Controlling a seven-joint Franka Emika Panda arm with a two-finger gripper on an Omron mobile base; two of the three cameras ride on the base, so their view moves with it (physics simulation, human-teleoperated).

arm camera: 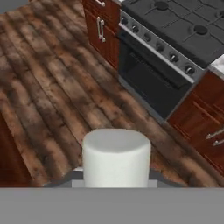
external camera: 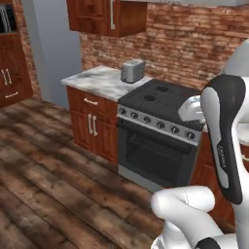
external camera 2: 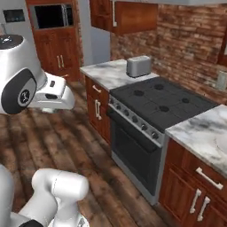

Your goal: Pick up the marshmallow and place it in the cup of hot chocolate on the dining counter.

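While the arm [external camera: 223, 141] stands raised in front of the kitchen units, the gripper [arm camera: 116, 181] is closed on the marshmallow [arm camera: 116, 157], a white stubby cylinder that stands upright at the bottom of the hand view, right between the finger tips. The tips themselves are mostly hidden behind it, so only the narrow grip on its two sides can be read. Below the marshmallow, far down, lies the dark wooden floor [arm camera: 48, 83] with its long planks.

In the left base view the stove [external camera: 155, 126] is in the middle, with a black cooktop, a row of round knobs along its front and a dark oven door under them. To the left of the stove there is a marble worktop [external camera: 97, 80] on reddish wood cabinets [external camera: 92, 121], and a silver toaster [external camera: 132, 71] stands on its far part, near the brick wall [external camera: 185, 39]. A wooden wall cabinet [external camera: 107, 17] hangs above the toaster.

In the right base view the same stove [external camera 2: 155, 106] is seen from the other side, and a second marble worktop [external camera 2: 204, 128] begins just beside it on the right, over cabinets with light handles. At the far left a tall wooden unit holds a built-in microwave [external camera 2: 53, 16]. The white hand of the robot [external camera 2: 51, 95] reaches out over the floor on the left of this view.
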